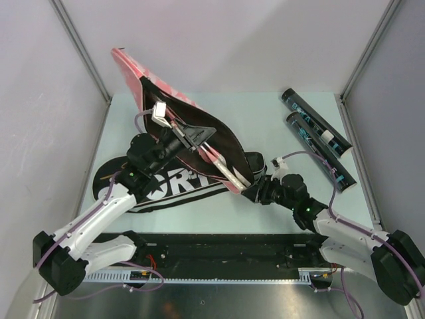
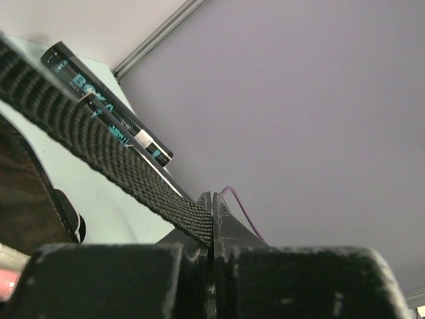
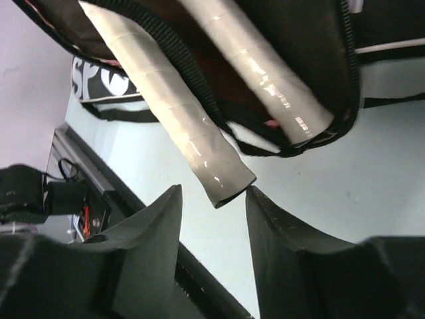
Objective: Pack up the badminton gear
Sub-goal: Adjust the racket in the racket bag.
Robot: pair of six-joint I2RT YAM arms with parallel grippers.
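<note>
**Reader:** What setting does the figure show?

**Legend:** A pale mint bench (image 1: 279,133) boxed in by grey walls. At the centre of the overhead view lies a pink-and-black racket bag (image 1: 136,70), its mouth gaping toward the lower right. Two dark tubes (image 1: 317,126) lie side by side at upper right, well apart from the bag.

**Reader:** How do the jaws stand?

**Legend:** The left gripper (image 2: 212,207) is clamped on a black woven strap (image 2: 99,143) of the bag and lifts it, apparently to hold the mouth open. The right gripper (image 3: 214,194) has its jaws partly apart, one on either side of the butt end of a pale-taped racket handle (image 3: 176,113). No pinch is evident. A second handle (image 3: 265,73) lies beside the first, its end at the bag's rim.

**Reader:** Which step is in hand?

**Legend:** Seating the rackets, by all appearances. The next move calls for pressing the butt end along the shaft's line, deeper into the bag, with the strap held taut. A skewed push could snag the handle on the bag's edge. The tubes are not yet packed, and no shuttlecocks can be seen.

**Reader:** Is any writing legible?

**Legend:** Teal "BOKA" runs along a tube in the left wrist view. White lettering (image 1: 174,183) on the bag reads "ORT" overhead and "SP" in the right wrist view, probably "SPORT".
</note>
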